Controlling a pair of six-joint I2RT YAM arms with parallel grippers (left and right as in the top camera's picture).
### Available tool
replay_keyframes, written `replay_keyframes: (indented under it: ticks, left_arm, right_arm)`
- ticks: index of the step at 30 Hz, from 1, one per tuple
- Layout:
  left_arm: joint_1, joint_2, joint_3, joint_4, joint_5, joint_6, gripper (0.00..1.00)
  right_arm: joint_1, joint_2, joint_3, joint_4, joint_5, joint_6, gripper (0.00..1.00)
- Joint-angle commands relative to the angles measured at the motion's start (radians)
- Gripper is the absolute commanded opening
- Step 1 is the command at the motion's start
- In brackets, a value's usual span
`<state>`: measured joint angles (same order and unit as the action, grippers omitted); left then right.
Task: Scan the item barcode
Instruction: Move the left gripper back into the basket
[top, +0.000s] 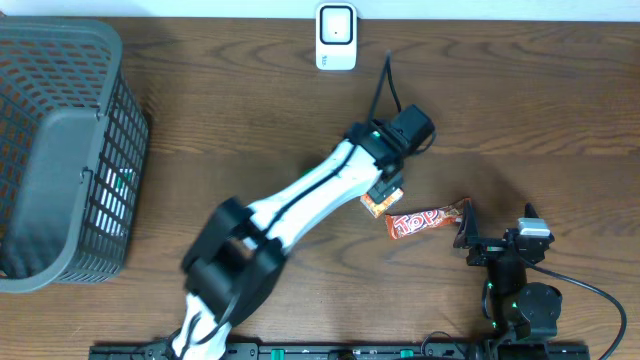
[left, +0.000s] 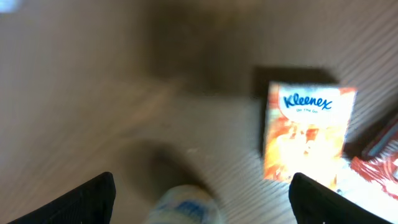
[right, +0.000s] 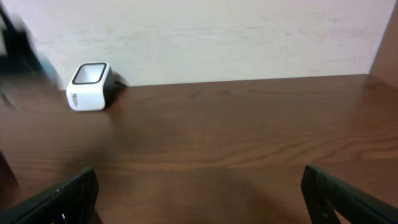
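Note:
An orange Kleenex tissue pack (top: 375, 205) lies on the wooden table just under my left gripper (top: 388, 186). In the left wrist view the pack (left: 308, 134) sits to the right, beyond the right finger (left: 317, 199). My left gripper (left: 202, 183) is open, and a blurred white-and-blue thing (left: 186, 208) shows between the fingers without touching either. The white scanner (top: 335, 37) stands at the table's far edge, and it also shows in the right wrist view (right: 89, 86). My right gripper (top: 468, 232) rests open at the front right, empty (right: 199, 183).
A red "Top" candy bar (top: 425, 220) lies right of the tissue pack, its wrapper reaching toward my right gripper. A grey mesh basket (top: 60, 150) fills the left side. A black cable (top: 385, 85) runs from the left wrist toward the back.

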<state>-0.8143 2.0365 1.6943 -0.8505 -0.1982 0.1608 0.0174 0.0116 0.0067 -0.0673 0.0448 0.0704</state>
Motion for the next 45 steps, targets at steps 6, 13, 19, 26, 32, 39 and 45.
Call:
replay_keyframes:
  ticks: [6,13,19,26,32,39,45]
  left_arm:
    - [0.079,-0.571,0.044,0.028,-0.034,-0.039,1.0]
    - [0.549,-0.887,0.043,0.008,-0.236,-0.314,0.99]
    - [1.059,-0.913,0.043,0.024,-0.119,-0.502,0.99]
    - [1.409,-0.759,0.043,-0.023,0.102,-0.761,0.99]
    - [1.466,-0.566,0.043,-0.138,0.146,-0.739,0.99]
    - [1.466,-0.357,0.043,-0.296,0.148,-0.689,0.98]
    - [1.464,-0.267,0.043,-0.276,0.207,-0.381,0.98]
  right_arm:
    - [-0.005,-0.006,-0.001,-0.003,0.01,-0.008,0.99]
    - [-0.005,-0.006,-0.001,-0.003,0.009,-0.008,0.99]
    - [-0.005,-0.006,-0.001,-0.003,0.01,-0.008,0.99]
    - [-0.005,-0.006,-0.001,-0.003,0.009,-0.008,0.99]
    - [-0.005,-0.006,-0.001,-0.003,0.01,-0.008,0.99]
    - [-0.005,-0.006,-0.001,-0.003,0.01,-0.008,0.99]
    - [-0.005,-0.006,-0.001,-0.003,0.009,-0.008,0.99]
